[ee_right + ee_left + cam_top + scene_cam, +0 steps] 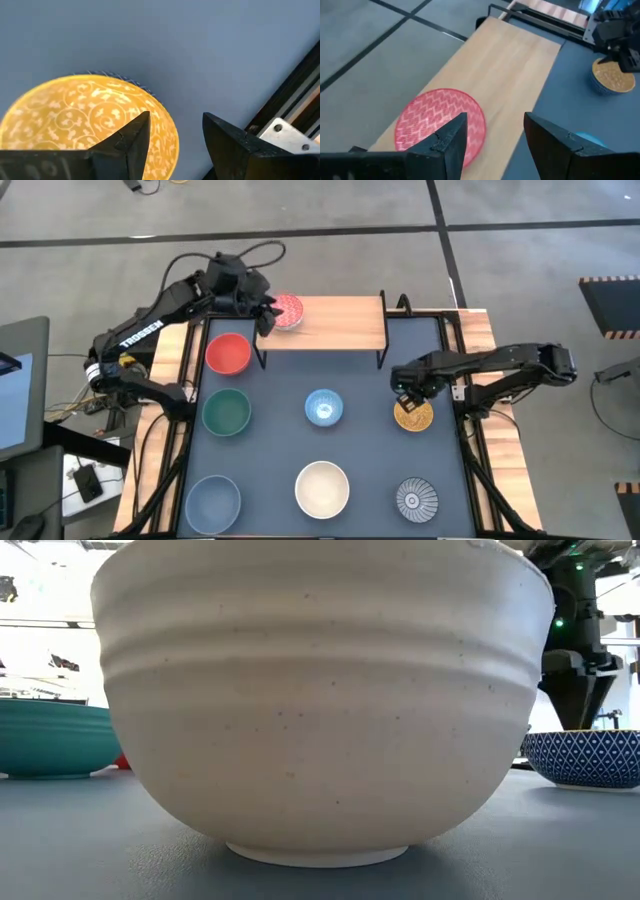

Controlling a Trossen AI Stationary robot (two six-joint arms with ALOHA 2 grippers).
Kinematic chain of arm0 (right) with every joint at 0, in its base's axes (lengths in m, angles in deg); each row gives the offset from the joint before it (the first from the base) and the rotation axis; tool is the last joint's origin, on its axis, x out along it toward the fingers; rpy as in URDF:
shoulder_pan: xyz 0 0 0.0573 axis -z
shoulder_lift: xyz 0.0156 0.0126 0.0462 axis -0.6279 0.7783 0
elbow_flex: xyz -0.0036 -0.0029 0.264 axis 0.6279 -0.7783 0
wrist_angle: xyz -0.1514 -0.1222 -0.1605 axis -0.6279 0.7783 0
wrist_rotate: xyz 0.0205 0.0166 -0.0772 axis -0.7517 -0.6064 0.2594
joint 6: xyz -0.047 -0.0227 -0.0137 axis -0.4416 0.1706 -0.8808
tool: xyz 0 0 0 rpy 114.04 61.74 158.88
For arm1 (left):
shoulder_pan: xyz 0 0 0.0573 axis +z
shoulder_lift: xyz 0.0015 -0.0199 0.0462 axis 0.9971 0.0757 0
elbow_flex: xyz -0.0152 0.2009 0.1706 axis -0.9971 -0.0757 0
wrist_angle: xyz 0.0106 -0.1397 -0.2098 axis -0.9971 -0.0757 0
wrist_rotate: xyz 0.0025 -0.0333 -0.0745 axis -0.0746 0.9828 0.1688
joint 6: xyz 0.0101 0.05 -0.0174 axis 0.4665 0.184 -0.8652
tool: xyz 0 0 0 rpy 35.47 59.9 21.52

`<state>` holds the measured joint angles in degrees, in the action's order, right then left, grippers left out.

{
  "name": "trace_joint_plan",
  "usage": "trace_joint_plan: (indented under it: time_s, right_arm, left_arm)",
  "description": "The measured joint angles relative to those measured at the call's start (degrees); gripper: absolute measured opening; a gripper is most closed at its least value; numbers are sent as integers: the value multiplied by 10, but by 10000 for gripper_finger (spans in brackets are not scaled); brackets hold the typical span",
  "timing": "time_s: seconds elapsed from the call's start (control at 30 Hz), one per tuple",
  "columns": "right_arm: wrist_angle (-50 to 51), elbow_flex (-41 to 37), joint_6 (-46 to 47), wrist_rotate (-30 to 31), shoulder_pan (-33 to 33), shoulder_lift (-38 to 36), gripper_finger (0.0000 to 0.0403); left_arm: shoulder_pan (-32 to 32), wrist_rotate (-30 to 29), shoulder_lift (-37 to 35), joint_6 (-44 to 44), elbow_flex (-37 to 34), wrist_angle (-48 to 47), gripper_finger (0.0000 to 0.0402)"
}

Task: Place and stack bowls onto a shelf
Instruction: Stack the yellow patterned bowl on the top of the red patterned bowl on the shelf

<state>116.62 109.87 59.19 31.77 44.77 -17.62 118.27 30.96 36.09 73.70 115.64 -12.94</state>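
The pink-red speckled bowl (289, 310) (440, 122) sits on its base at the left end of the light-wood shelf (340, 323) (510, 65). My left gripper (268, 316) (492, 120) is open just above that bowl's near rim. The yellow bowl (412, 414) (85, 120) sits on the dark table, right of centre. My right gripper (408, 394) (175, 117) is open over it, pointing down, with one finger over the inside and one outside the rim. The red (228, 352), green (227, 411), light blue (323, 407), grey-blue (213, 502), cream (322, 488) and ribbed (416, 498) bowls stand on the table. My right gripper stands astride the yellow bowl's rim (167, 127) from above. Whether a finger touches the rim, I cannot tell. My left gripper touches nothing.
The shelf's middle and right end are bare wood. Its thin black legs (381, 358) stand at the table's far side. The cream bowl (320, 700) fills the low view, with the green bowl (50, 740) behind on the left. Wood rails (470, 340) edge the table.
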Motion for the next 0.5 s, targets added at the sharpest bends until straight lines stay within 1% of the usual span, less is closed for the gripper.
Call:
trace_joint_plan:
  time_s: [0.1, 0.2, 0.33, 0.4, 0.5]
  right_arm:
    - [-10, -14, 1, -9, -8, -5, 203]
    - [-22, -25, -6, -18, -14, -6, 202]
    - [-68, -61, -8, -34, -13, -5, 193]
    - [-80, -69, 0, -36, -15, -4, 176]
    - [-84, -70, 13, -36, -24, -5, 130]
  left_arm:
    - [-28, -30, 1, -7, -6, 0, 179]
    - [-50, -44, 6, -9, -7, -1, 179]
    - [-70, -60, 6, -13, -7, 0, 179]
    - [-76, -75, 6, -19, -7, -1, 179]
    - [-80, -84, 5, -27, -7, -7, 179]
